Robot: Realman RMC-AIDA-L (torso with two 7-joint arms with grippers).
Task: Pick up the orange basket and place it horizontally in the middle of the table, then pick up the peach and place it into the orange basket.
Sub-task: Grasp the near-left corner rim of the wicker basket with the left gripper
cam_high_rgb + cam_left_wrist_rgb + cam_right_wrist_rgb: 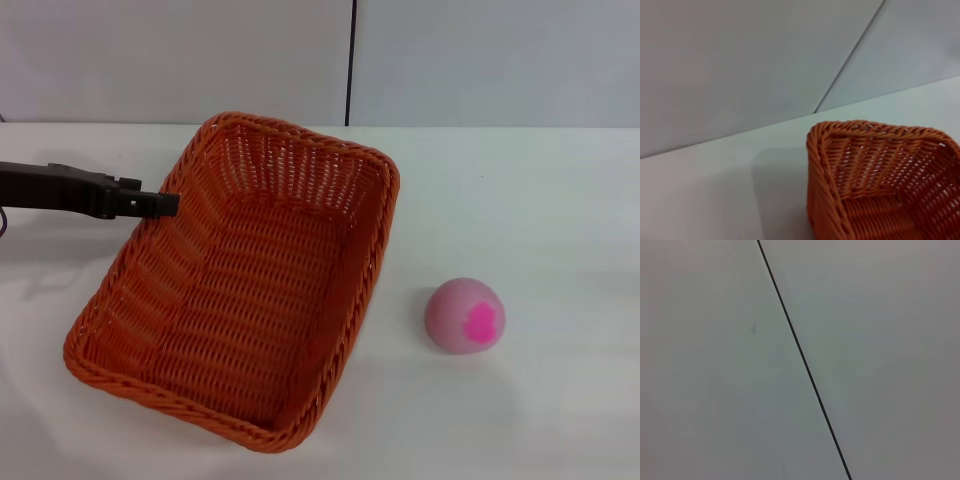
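Note:
The orange basket (240,300) lies on the white table (540,200), left of centre, with its long side running at a slant from near left to far right. It is empty. My left gripper (165,204), a black bar reaching in from the left edge, has its tip at the basket's left rim. In the left wrist view one corner of the orange basket (880,175) shows close up. The peach (465,315), pale pink with a magenta patch, rests on the table to the right of the basket, apart from it. My right gripper is out of view.
A pale wall with a dark vertical seam (352,60) stands behind the table. The right wrist view shows only that wall and its seam (805,365). Bare tabletop (715,190) stretches beside the basket.

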